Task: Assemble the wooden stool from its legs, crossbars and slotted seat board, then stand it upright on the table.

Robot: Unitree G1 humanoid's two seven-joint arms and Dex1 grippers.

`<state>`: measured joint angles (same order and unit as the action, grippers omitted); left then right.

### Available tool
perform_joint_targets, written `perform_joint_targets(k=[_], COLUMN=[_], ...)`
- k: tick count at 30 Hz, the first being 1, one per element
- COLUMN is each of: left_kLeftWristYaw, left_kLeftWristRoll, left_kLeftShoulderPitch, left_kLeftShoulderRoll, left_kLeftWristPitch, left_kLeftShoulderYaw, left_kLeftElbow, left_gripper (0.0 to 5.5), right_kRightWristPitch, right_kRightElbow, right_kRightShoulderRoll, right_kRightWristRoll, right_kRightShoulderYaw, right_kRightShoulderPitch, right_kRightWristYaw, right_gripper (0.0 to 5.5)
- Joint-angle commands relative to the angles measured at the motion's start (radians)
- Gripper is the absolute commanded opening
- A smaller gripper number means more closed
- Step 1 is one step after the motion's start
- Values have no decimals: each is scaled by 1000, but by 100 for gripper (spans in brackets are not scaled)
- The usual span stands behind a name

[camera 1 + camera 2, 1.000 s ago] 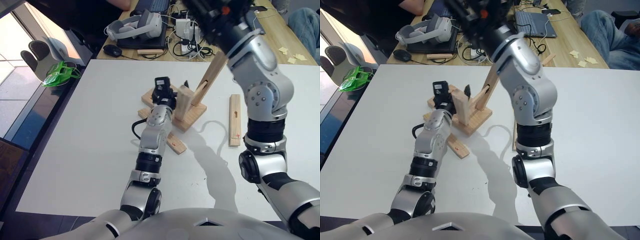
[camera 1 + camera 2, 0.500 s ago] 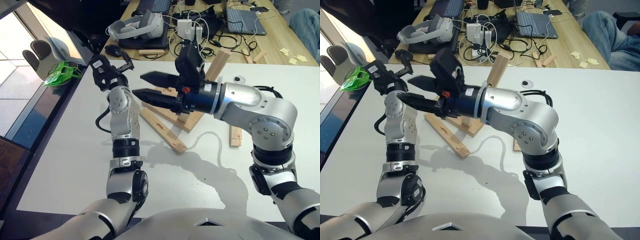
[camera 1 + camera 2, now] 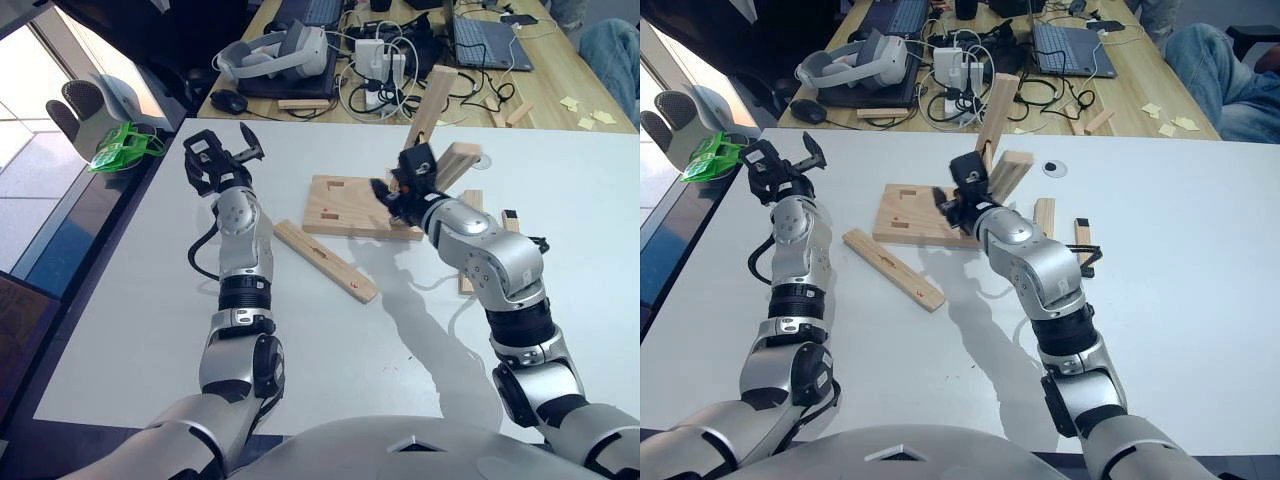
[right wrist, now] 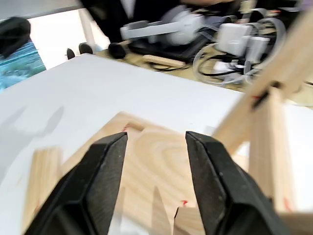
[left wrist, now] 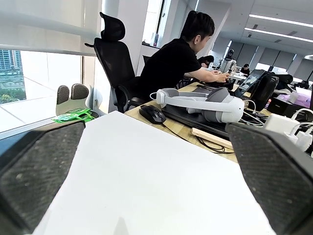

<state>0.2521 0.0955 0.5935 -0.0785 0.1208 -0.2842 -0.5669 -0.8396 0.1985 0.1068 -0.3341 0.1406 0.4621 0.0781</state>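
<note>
Headset, mouse, cables, perhaps green packet

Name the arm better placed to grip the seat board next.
Right, probably. The right gripper hangs open directly over the seat board, beside the slanting legs. The left gripper, also open, is raised near the far left corner of the table, apart from all the wood.

Head pair looked forward and down; seat board sat mid-frame. Right wrist camera hung close over the board, facing the headset beyond it. Left wrist camera, left of the board, faced that headset too.
</note>
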Motion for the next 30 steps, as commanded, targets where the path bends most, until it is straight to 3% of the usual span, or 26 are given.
perform_joint_targets(k=[1, 6, 12, 20, 24, 30], left_kLeftWristYaw=[-22, -44, -63, -69, -68, -65], left_kLeftWristRoll=[-11, 4, 3, 0, -1, -3], left_kLeftShoulderPitch=[28, 43, 47, 45, 39, 36], left_kLeftShoulderRoll=[-19, -22, -18, -18, -17, -14], left_kLeftWristPitch=[19, 30, 45, 41, 39, 40], left_kLeftShoulderYaw=[18, 14, 23, 35, 40, 44], left_kLeftElbow=[-43, -73, -83, -85, -79, -76], left_gripper=[540, 540, 540, 540, 540, 540], right_kRightWristPitch=[118, 272, 457, 503, 398, 346], right_kRightElbow=[-30, -153, -545, -1045, -1245, -1358], right_kRightShoulderRoll=[-55, -37, 96, 124, 120, 110], right_kRightWristRoll=[62, 92, 111, 70, 108, 76], right_kRightShoulderYaw=[-150, -251, -363, -415, -364, -414], right_kRightShoulderPitch=[-55, -1, 241, 579, 603, 572], right_kRightWristYaw=[124, 107, 35, -101, -181, -211], right_gripper=[221, 221, 221, 221, 221, 221])
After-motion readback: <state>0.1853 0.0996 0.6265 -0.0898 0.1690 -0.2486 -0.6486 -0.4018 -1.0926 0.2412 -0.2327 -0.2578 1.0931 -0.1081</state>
